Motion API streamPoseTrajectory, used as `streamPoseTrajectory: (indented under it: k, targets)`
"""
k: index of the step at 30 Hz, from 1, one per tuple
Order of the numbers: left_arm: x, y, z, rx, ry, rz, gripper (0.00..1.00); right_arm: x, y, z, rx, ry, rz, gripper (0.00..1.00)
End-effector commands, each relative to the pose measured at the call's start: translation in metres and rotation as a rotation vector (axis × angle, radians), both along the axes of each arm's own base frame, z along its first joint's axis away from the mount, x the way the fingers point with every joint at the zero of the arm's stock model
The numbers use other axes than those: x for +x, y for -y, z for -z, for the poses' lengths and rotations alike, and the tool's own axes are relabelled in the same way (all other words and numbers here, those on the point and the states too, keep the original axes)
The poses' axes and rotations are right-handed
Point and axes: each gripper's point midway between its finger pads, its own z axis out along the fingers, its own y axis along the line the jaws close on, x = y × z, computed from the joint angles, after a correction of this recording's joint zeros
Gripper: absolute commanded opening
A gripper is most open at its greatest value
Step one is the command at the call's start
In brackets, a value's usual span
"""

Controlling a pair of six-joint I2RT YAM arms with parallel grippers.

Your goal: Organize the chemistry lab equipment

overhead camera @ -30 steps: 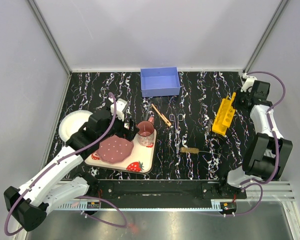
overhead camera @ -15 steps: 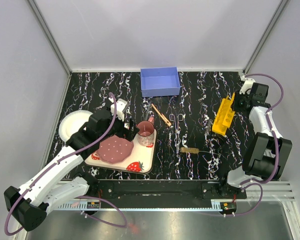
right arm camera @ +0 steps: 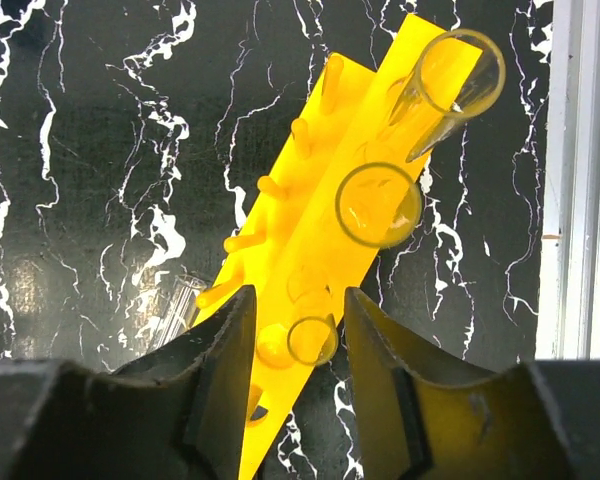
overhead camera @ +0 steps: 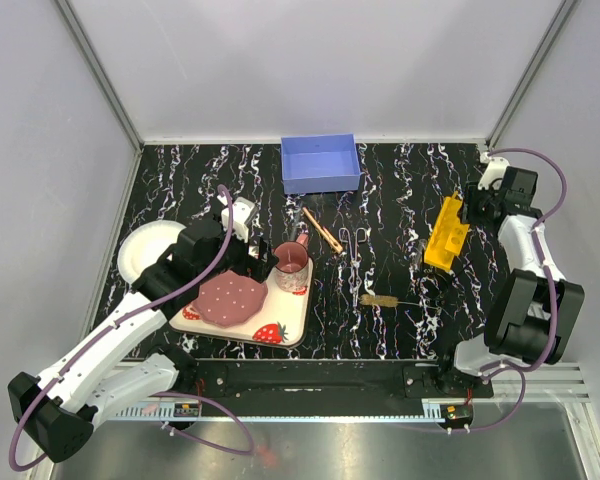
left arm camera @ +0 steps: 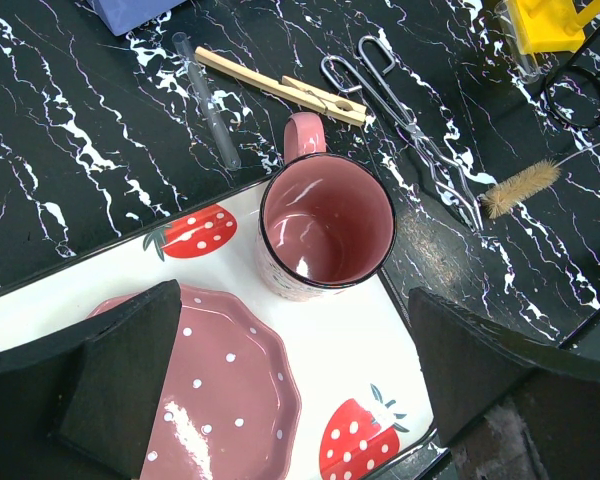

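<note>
Jaws on the right arm have widened over the last second and now stand spread on either side of the near end of the yellow rack, with dark surface showing between one finger and the rack. A second ago the rack stood in the same place. Now it sits just as before on the right of the surface, and the right jaws look to be letting a clear tube go after setting it in the rack. That would leave the rack ready to take more tubes.

The left jaws hang wide apart and empty over the strawberry tray, pinching nothing.

Three clear tubes stand in the rack's holes. What looks like a further tube lies just beside it.

The blue box at the far edge looks empty. The pink cup is empty too and shares the tray with a pink plate. A white bowl sits at the far left.

The wooden clamp, forceps, brush and another loose tube lie mid-surface, not yet sorted.
</note>
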Motion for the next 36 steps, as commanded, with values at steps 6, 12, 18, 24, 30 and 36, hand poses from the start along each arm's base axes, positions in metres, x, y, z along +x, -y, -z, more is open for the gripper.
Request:
streamPoseTrajectory:
  k: [6,12,18,24,30,36]
  targets:
    - [0.004,0.003,-0.013,-0.034,0.043,0.007,0.99,-0.013,0.001,-0.060,-0.088,0.129,-0.023,0.62]
    - [0.002,0.010,-0.025,-0.085,0.038,0.019,0.99,-0.026,0.001,-0.089,-0.125,0.170,-0.013,0.75]
    - [-0.003,0.022,-0.045,-0.149,0.008,0.061,0.99,-0.038,-0.019,-0.112,-0.072,0.194,-0.075,0.82]
    - [-0.008,0.033,-0.054,-0.201,-0.025,0.094,0.99,-0.048,-0.054,-0.118,0.080,0.142,-0.207,0.85]
    - [-0.009,0.037,-0.056,-0.232,-0.044,0.098,0.99,-0.056,-0.086,-0.119,0.198,0.052,-0.320,0.85]
    - [-0.010,0.038,-0.054,-0.244,-0.058,0.095,0.99,-0.062,-0.144,-0.095,0.186,-0.104,-0.471,0.85]
